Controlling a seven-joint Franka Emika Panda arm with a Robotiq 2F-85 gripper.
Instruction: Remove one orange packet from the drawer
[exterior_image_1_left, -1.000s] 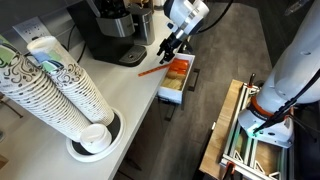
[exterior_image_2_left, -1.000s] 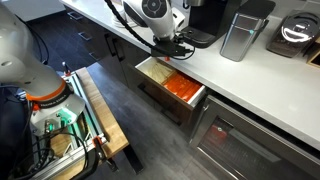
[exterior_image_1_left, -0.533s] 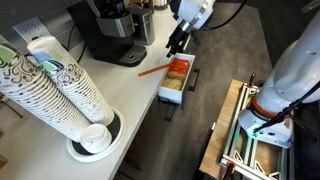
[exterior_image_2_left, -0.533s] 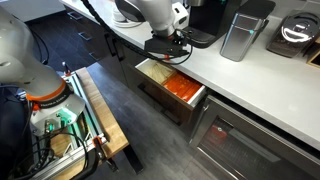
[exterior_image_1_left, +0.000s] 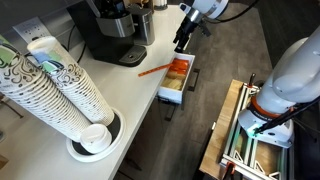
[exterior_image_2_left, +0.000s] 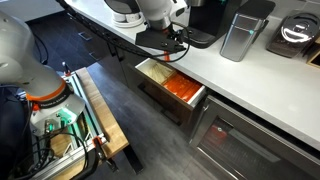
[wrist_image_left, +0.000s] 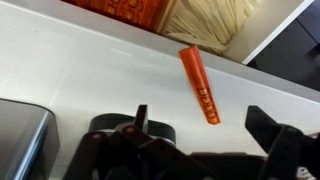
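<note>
One orange packet lies loose on the white counter beside the open drawer. In the wrist view the orange packet lies flat on the counter, just beyond my fingers. My gripper is open and empty. It hangs above the counter and the drawer's back end in both exterior views. The drawer holds many orange packets and pale wooden sticks. Its white wall shows at the top of the wrist view.
Stacks of paper cups stand at the counter's near end. A black coffee machine sits behind the packet. A metal canister stands further along the counter. A wooden cart is on the floor.
My gripper has lifted up and away from the counter. The orange packet stays lying on the counter.
</note>
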